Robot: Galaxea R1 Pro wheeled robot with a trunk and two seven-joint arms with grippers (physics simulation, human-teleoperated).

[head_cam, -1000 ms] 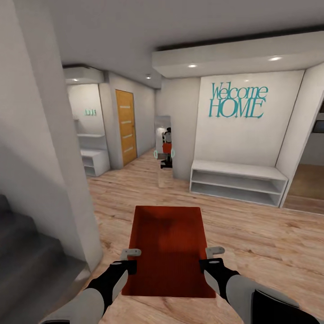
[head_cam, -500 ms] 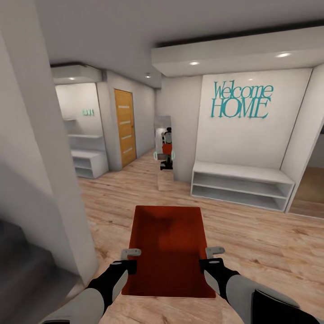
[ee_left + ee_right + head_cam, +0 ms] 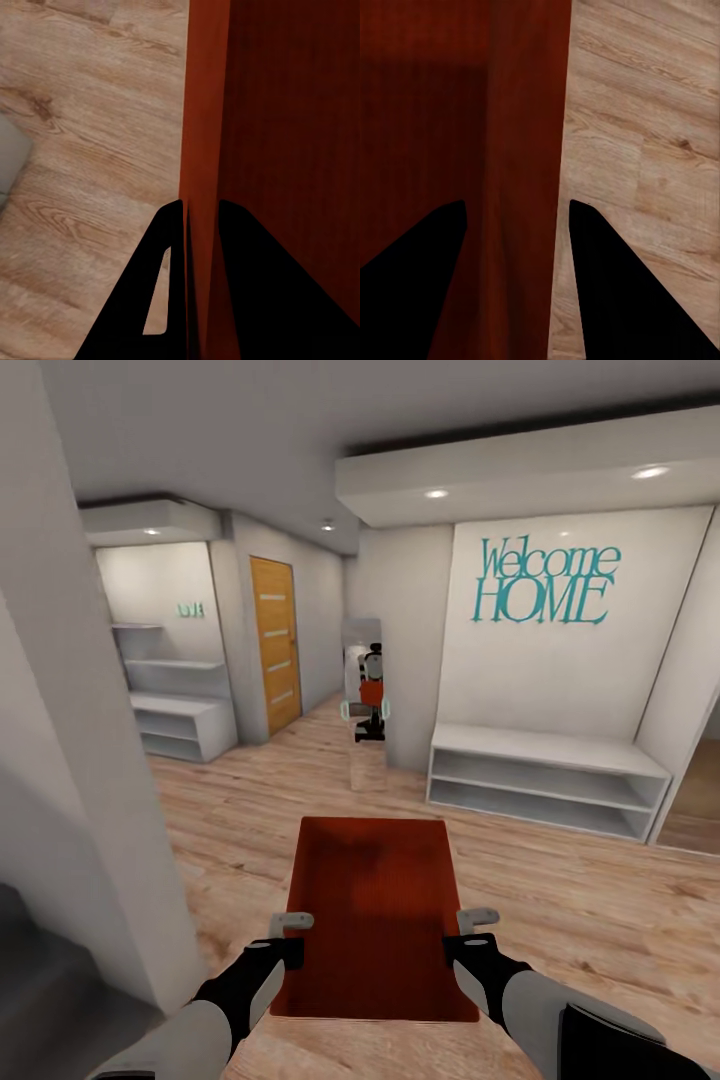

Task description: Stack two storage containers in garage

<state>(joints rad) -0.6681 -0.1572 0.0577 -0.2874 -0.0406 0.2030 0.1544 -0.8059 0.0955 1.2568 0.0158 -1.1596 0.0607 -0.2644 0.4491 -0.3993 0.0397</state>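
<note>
A light wood plank floor (image 3: 560,900) runs through a white-walled entry hall. On the far wall teal lettering (image 3: 543,582) reads "Welcome HOME" above a low white open shelf bench (image 3: 545,778). To its left a tall narrow mirror (image 3: 365,700) reflects the robot. Further left stands an orange wooden door (image 3: 276,644), then an alcove with white shelves (image 3: 175,700). A white wall corner (image 3: 70,760) fills the near left side, with grey stairs (image 3: 40,1000) at its foot.

One orange-red storage container (image 3: 375,910) is held above the floor in front of the robot, between the two arms. Its open top faces up and its long axis runs straight away from the robot, toward the mirror.

The left gripper (image 3: 290,937) grips the container's left long wall; in the left wrist view its fingers (image 3: 169,300) sit on either side of that wall, pinching it. The right gripper (image 3: 478,932) holds the right long wall, one finger inside and one (image 3: 615,285) outside the rim, wider apart, so actual contact with the wall cannot be told.
</note>
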